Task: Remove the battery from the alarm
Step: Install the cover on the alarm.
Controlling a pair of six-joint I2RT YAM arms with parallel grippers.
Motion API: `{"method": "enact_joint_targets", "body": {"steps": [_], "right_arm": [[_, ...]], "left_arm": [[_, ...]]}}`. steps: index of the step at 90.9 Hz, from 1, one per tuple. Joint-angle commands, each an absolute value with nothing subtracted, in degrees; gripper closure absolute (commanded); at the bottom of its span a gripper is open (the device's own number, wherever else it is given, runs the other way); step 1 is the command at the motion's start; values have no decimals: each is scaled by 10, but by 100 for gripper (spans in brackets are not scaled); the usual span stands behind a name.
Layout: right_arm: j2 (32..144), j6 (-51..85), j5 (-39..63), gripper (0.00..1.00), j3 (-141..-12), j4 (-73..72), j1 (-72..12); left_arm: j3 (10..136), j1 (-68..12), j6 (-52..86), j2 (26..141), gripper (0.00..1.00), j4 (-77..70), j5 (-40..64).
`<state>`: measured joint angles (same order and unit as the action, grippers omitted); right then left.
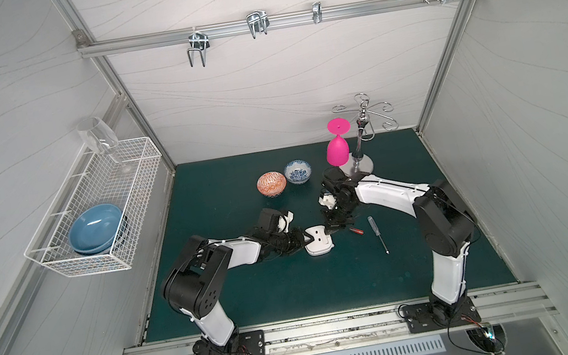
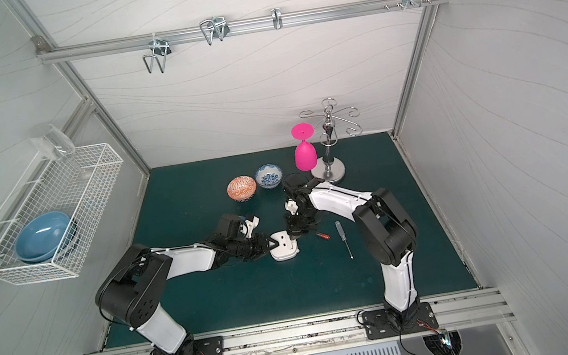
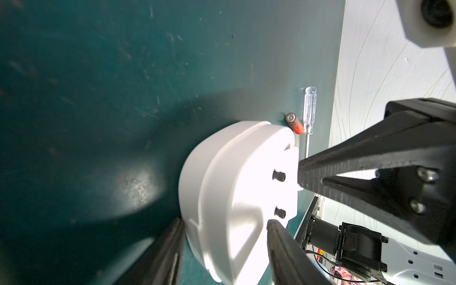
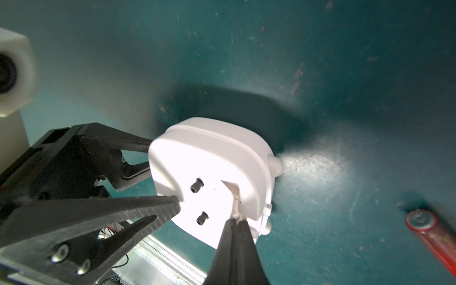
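Battery [image 3: 294, 127] label illegible, near alarm [image 3: 229, 197]

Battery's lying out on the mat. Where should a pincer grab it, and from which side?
Grip the battery at mid-body, coming straight down from above and closing across its width. It is a thin cylinder lying flat on the mat, with bare mat between it and the alarm and the screwdriver, so both sides look clear.

White rounded-square alarm [image 1: 318, 240] near the centre of the green mat [image 1: 254, 297], back facing up, showing 2 small black knobs. Red-orange battery [image 1: 355, 230] lies flat at its 3 o'clock, near but apart.
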<state>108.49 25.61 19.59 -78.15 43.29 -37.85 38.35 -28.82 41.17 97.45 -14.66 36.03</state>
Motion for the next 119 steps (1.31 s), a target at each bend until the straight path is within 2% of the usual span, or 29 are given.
{"method": "enact_joint_targets", "body": {"steps": [1, 49, 55, 76, 93, 119], "right_arm": [[1092, 249, 218, 99, -802, 443, -383], [1118, 249, 212, 98, -803, 439, -393], [1120, 250, 213, 95, -802, 437, -394], [1093, 240, 193, 67, -801, 457, -394], [1062, 216, 143, 63, -806, 499, -384], [1113, 206, 112, 61, -816, 496, -393]], "left_arm": [[396, -296, 407, 982, 42, -157, 361], [397, -296, 408, 981, 42, -155, 359], [397, -296, 408, 980, 42, -156, 359], [393, -296, 406, 972, 42, -153, 357], [386, -293, 405, 952, 41, -145, 348], [384, -289, 404, 942, 40, -139, 347]]}}
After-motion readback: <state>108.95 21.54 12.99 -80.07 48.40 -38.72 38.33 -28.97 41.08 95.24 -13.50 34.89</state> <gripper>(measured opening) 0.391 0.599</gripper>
